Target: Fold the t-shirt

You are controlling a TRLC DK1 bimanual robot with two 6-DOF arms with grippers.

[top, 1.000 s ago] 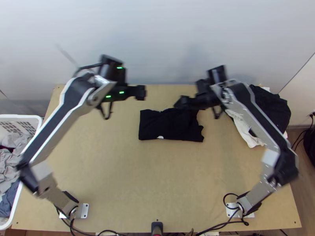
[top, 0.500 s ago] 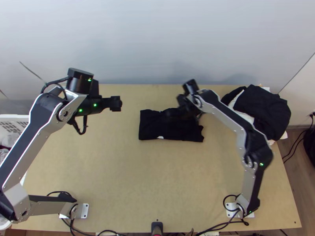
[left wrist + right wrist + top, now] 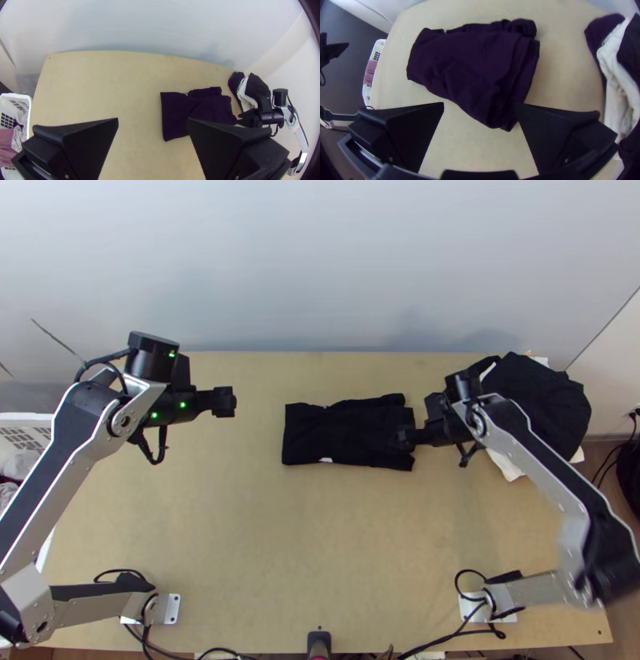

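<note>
Black t-shirt [image 3: 336, 434] lies folded to a rough rectangle, far-mid of table [image 3: 264, 524], layers uneven at its right end. R gripper [image 3: 400, 438] is at that end, fingers apart; L gripper [image 3: 228, 402] well off to the left, fingers also apart, nothing held. Prob. late fold/tidy step; next likely needs R to pinch the right edge & square it w/o dragging the rest.

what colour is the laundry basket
The laundry basket is white, seen best in the left wrist view.
</note>
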